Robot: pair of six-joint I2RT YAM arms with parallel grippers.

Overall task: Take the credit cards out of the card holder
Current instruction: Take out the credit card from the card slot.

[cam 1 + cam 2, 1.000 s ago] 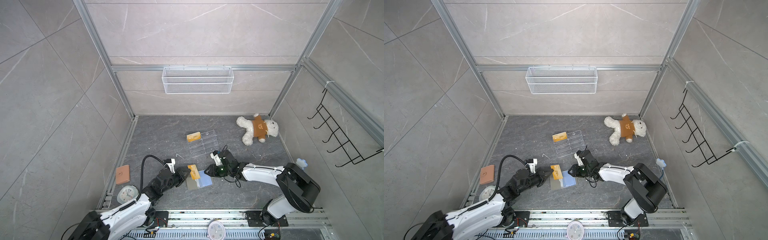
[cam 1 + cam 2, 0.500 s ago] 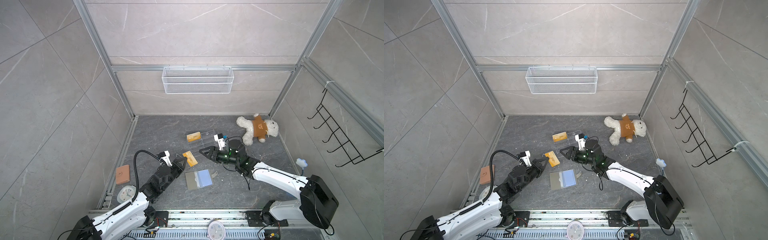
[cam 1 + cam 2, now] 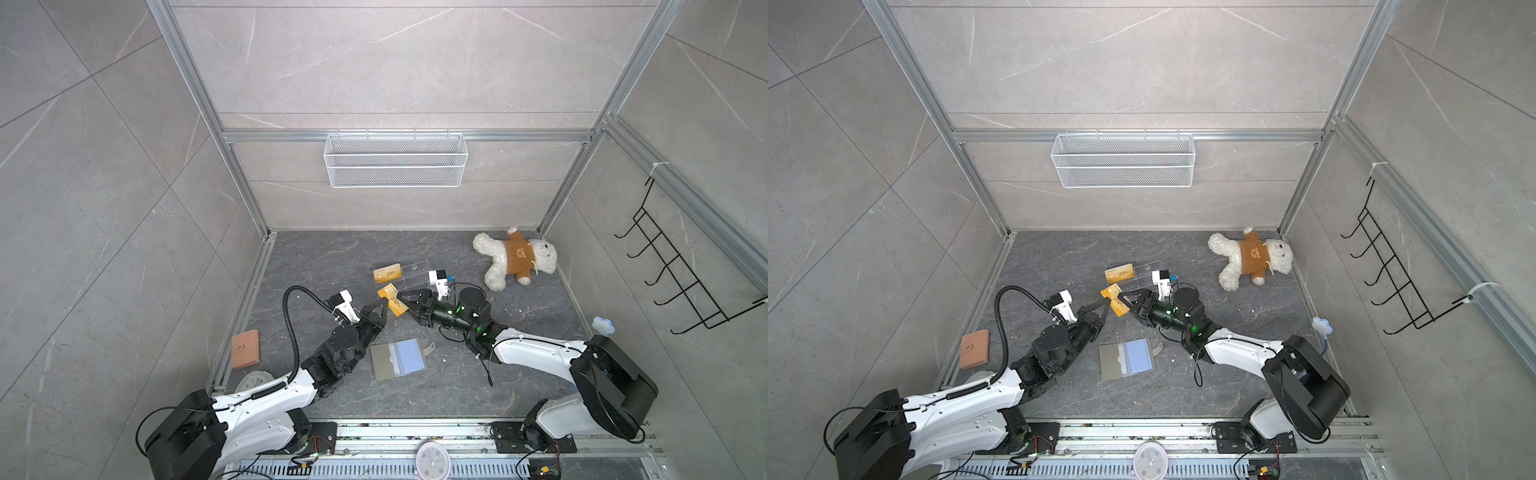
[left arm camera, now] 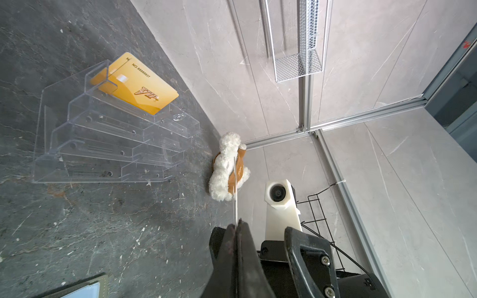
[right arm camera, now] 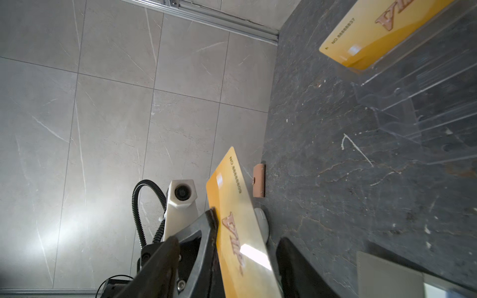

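Note:
The grey card holder (image 3: 399, 359) (image 3: 1127, 358) lies open on the floor, its light blue panel up, with neither gripper on it. My left gripper (image 3: 381, 309) (image 4: 236, 227) is shut on one corner of a gold credit card (image 3: 392, 304) (image 5: 232, 206), held above the floor; the left wrist view shows this card edge-on. My right gripper (image 3: 409, 302) (image 5: 229, 242) is open, its fingers standing on either side of that card's other end with gaps. A second gold card (image 3: 387, 273) (image 4: 134, 82) stands in the clear acrylic stand (image 4: 108, 144).
A teddy bear (image 3: 515, 257) lies at the back right. A tan-brown wallet (image 3: 246, 348) and a round clock (image 3: 255, 380) sit by the left rail. A wire basket (image 3: 395, 160) hangs on the back wall, a black hook rack (image 3: 681, 282) on the right wall.
My left gripper has lifted a gold card off the open holder and carried it back. My right gripper left the holder, rose and now straddles the card.

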